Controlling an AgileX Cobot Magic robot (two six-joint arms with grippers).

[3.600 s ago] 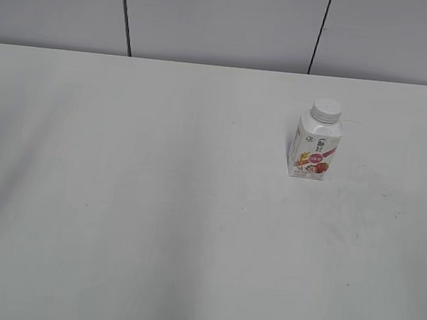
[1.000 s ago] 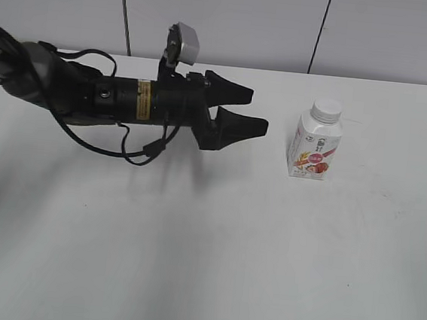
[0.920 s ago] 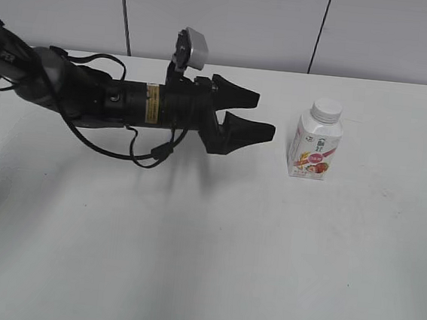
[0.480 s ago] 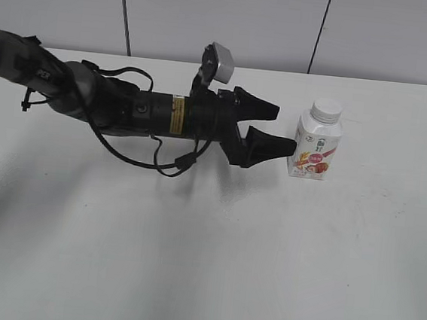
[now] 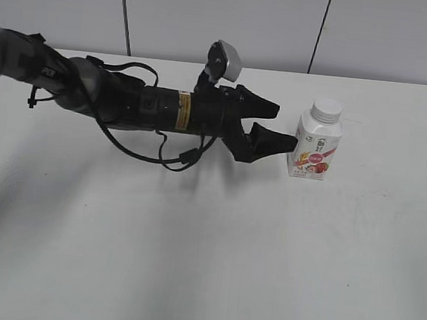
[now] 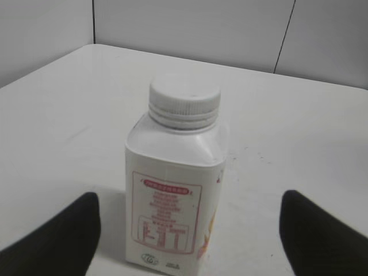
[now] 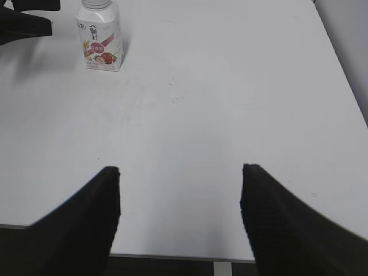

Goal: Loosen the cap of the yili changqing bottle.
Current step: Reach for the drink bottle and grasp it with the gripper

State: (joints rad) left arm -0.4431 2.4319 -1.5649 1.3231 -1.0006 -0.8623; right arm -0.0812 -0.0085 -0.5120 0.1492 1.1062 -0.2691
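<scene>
The yili changqing bottle stands upright on the white table, right of centre, white with a red-pink strawberry label. Its ribbed white cap sits on the neck. My left gripper is open, its fingertips just left of the bottle and apart from it. In the left wrist view the bottle and cap stand between my open fingers. My right gripper is open and empty near the table's front edge, out of the exterior view. The bottle shows far off in the right wrist view.
The white table carries nothing else. A grey panelled wall runs along its far edge. The left arm with cables stretches across the table's left half. The table's front edge lies under my right gripper.
The left arm came in from the left and moved right toward the bottle, stopping with its open fingertips close beside it. The bottle has not moved.
</scene>
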